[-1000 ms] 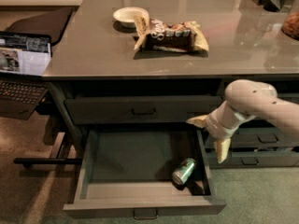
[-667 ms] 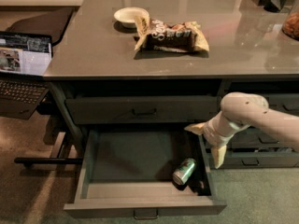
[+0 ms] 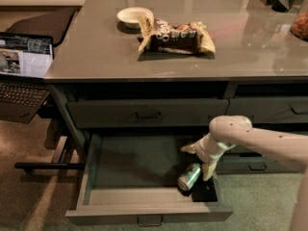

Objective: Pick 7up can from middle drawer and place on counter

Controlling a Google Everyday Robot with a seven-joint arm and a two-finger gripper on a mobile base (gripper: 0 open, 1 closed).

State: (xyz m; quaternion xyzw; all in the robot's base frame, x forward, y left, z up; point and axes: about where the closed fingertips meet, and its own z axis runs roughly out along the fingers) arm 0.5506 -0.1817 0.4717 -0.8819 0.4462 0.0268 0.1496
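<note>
The 7up can [image 3: 188, 176] lies on its side, green and silver, in the front right corner of the open middle drawer [image 3: 125, 196]. My gripper [image 3: 198, 159] hangs over the drawer's right end, just above and to the right of the can, with its cream fingers [image 3: 208, 170] spread apart and nothing between them. The arm comes in from the right edge. The glossy grey counter [image 3: 96, 47] lies above the drawers.
A brown-and-yellow snack bag [image 3: 177, 36] and a small white bowl [image 3: 134, 16] sit on the counter. A closed drawer [image 3: 147, 112] is above the open one, narrower drawers at right [image 3: 269, 109]. An open laptop [image 3: 23, 66] stands at left on a side table.
My gripper has moved left and lower, over the drawer's right end and closer to the can. The can has not moved.
</note>
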